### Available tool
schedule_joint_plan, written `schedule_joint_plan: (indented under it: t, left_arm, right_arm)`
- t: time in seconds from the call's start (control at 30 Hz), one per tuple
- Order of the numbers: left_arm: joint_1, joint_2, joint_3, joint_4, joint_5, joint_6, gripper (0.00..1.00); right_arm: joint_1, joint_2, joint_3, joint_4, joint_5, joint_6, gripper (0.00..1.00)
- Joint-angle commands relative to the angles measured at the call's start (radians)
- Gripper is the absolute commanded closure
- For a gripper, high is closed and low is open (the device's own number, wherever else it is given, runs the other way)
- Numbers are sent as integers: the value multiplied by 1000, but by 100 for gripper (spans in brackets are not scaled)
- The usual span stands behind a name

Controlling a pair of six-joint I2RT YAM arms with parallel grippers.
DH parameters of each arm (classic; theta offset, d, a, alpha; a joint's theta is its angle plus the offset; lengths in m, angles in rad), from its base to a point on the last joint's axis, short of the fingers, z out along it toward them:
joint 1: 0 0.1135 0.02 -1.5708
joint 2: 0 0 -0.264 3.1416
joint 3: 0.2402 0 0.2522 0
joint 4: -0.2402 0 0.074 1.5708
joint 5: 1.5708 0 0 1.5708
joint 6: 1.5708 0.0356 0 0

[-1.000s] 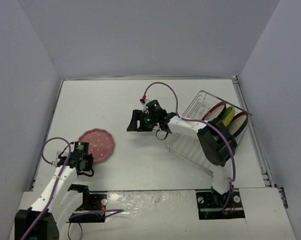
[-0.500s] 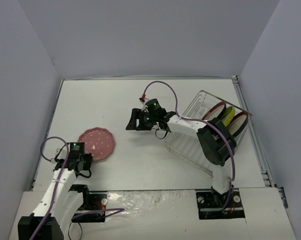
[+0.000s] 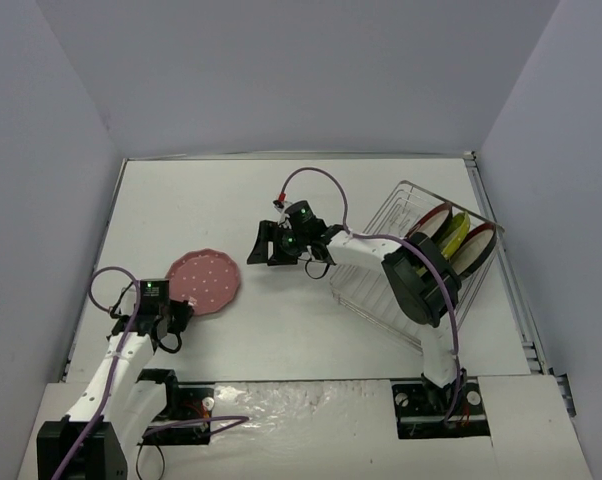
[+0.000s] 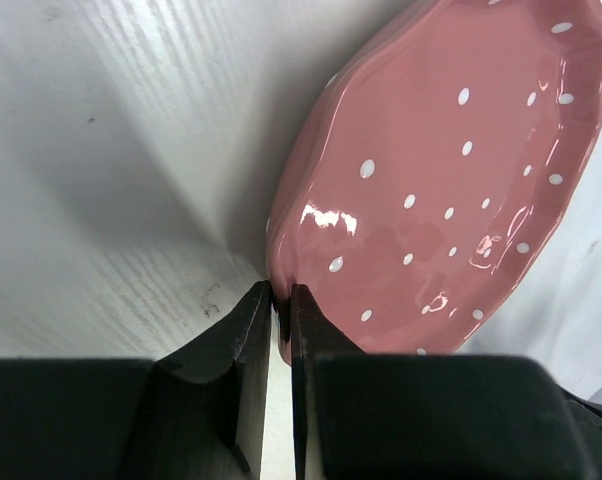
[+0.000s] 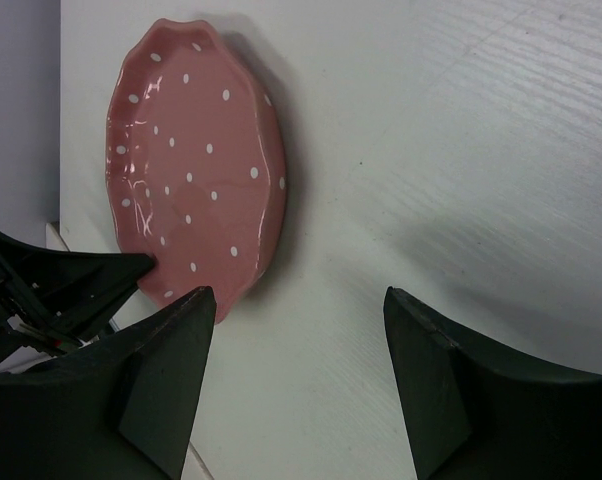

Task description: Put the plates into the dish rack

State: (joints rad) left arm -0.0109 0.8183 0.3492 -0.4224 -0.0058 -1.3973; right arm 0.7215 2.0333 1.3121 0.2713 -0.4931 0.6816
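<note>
1. My left gripper (image 4: 281, 292) is closed tight on the near rim of the pink plate (image 4: 441, 170), well to the left of the dish rack (image 3: 399, 190).
2. My right gripper (image 5: 296, 298) hangs between that plate and the rack, jaws spread wide, holding nothing.
3. Two red-rimmed plates (image 3: 428, 222) and the yellow-green plate (image 3: 454, 232) stand on edge inside the rack.

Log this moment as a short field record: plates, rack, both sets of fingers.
pink plate: outside the rack, at the table's left side
left fingers: shut on the pink plate's rim
right fingers: open, empty, facing the pink plate
dish rack: right side, three plates standing in it
racked plates: dark-red plate, yellow-green plate, second dark-red plate
left to load: pink plate
</note>
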Motion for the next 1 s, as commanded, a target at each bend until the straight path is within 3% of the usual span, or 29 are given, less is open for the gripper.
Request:
schedule_joint_plan:
  t: [0.0, 0.97]
  left_arm:
    - [6, -5, 86, 170, 57, 6, 100]
    - [46, 14, -17, 446, 181, -76, 100]
  right_arm:
    - [12, -3, 43, 90, -48, 30, 35]
    - [42, 89, 22, 262, -105, 186, 35]
